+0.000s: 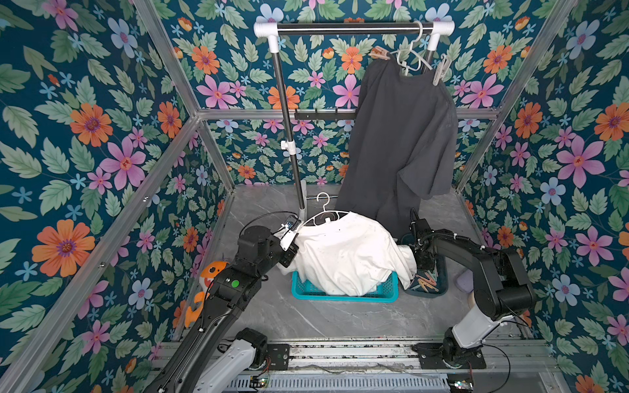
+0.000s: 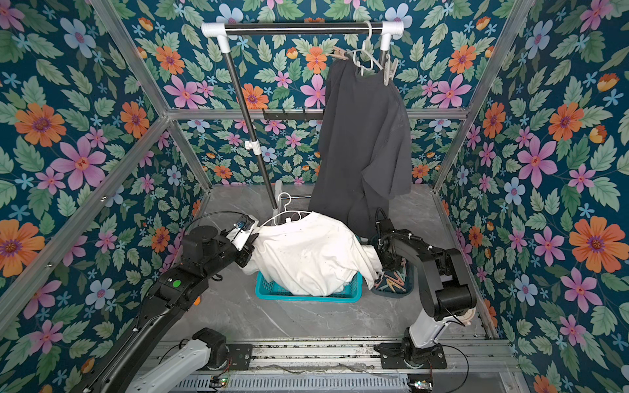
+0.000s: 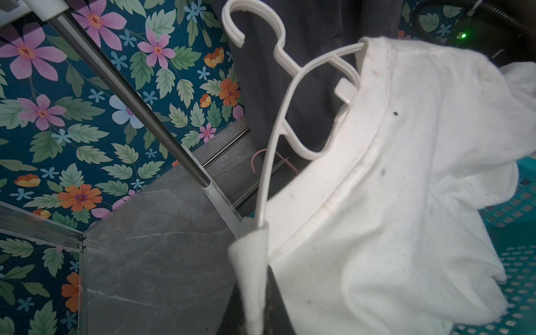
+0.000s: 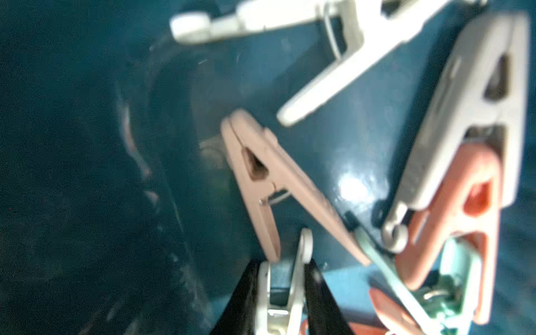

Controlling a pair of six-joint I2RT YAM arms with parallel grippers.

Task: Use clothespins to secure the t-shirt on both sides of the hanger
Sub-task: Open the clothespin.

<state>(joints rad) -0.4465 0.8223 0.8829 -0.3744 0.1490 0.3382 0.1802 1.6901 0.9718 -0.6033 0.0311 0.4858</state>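
- Slumped over the teal basket (image 1: pixel 343 297) mid-desk, on its hanger (image 1: pixel 323 217): the t-shirt (image 1: pixel 347 251), no clip seen on it.
- Just right of it: dark tray (image 2: pixel 406 287) of clothespins (image 2: pixel 391 282).
- Clenched on the shirt's left shoulder at the hanger tip: left end effector (image 1: pixel 289 253).
- Down in the tray, narrowed onto a white clothespin (image 4: pixel 297 278) by its handles: right end effector (image 4: pixel 282 301).
- Step: picking a clip. Next, probably lifting clear and carrying to a shoulder.

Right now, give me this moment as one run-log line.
left gripper: shut on white t-shirt over hanger end | right gripper: in tray, fingers flanking white clothespin, grip unconfirmed
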